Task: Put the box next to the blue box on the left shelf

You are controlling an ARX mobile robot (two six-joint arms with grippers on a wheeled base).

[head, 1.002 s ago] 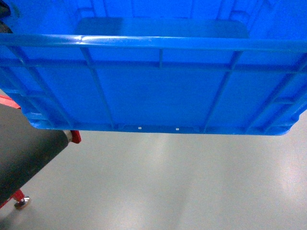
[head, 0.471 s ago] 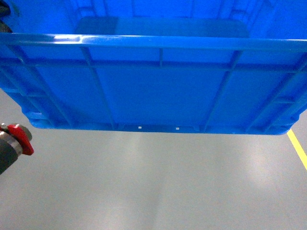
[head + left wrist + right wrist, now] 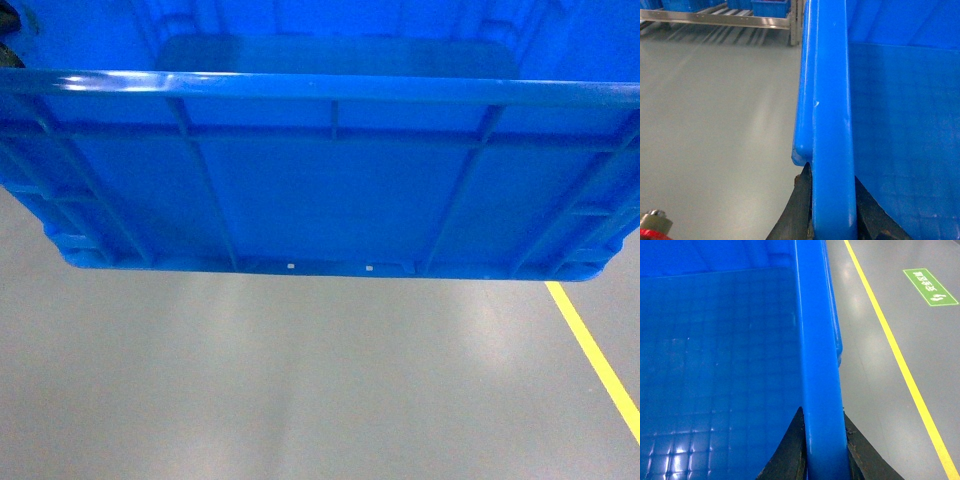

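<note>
Jaws of left gripper [image 3: 832, 220] clamped on left rim of box [image 3: 330, 190] — one dark finger each side of wall. Right gripper [image 3: 822, 450] jaws likewise pinch right rim. Box held off grey floor [image 3: 300, 380], ribbed wall facing head camera, two pale dots at bottom edge. Yellow line [image 3: 595, 355] on floor at right; green floor sign [image 3: 930, 286] beyond it. Left shelf [image 3: 720, 19] far off at top of left wrist view, blue boxes [image 3: 769, 7] on it.

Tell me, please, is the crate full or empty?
Empty: the crate shows only its bare gridded floor in both wrist views, and nothing inside in the head view.
</note>
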